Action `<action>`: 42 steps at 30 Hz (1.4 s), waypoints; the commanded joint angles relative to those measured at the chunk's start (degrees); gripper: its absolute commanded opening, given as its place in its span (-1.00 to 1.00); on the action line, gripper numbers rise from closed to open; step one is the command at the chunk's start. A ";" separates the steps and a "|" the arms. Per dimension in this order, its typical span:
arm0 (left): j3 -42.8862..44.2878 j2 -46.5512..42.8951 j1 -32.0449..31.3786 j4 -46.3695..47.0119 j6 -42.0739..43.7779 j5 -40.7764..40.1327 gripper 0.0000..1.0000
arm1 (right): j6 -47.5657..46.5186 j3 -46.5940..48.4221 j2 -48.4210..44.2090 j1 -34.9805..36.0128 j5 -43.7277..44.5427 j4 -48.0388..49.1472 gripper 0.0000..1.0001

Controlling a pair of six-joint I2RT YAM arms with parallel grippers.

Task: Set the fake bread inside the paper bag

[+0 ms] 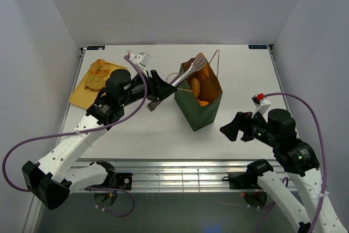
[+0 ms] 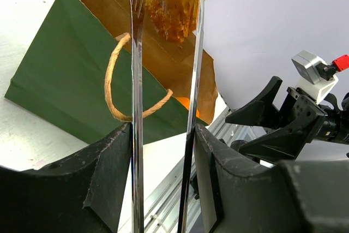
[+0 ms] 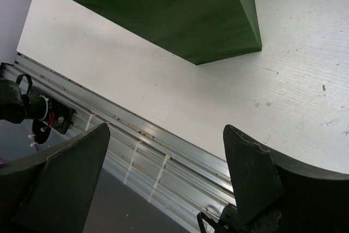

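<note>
Bread (image 2: 172, 4) hanging from tips of tongs (image 2: 135, 107) left end effector (image 2: 163, 147) clamps; right end effector (image 3: 166, 135) gapes empty.

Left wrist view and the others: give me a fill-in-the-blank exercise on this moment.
The left hand holds the bread piece not directly but with metal ____.
That piece is at the mouth of the paper bag, which is dark ____ outside.
The right hand is open and holds ____.
Missing: tongs; green; nothing.
</note>
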 commanded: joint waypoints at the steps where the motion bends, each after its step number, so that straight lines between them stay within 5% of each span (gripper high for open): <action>1: 2.49 -1.95 -0.22 1.02 0.79 -0.11 0.15 | 0.28 -0.55 -0.42 0.13 -0.61 0.27 0.80; 27: 4.33 -5.37 -0.22 -1.61 2.54 -3.53 0.15 | 0.28 -0.55 -0.42 0.13 -0.96 0.27 0.80; 36: 16.36 -4.85 -0.22 -14.08 13.26 -17.77 0.14 | 0.29 -0.64 -0.59 0.13 -1.14 0.18 0.80; 42: 19.63 -2.83 -0.13 -21.99 22.75 -35.75 0.16 | 0.28 -0.55 -0.33 0.13 -1.14 0.27 0.80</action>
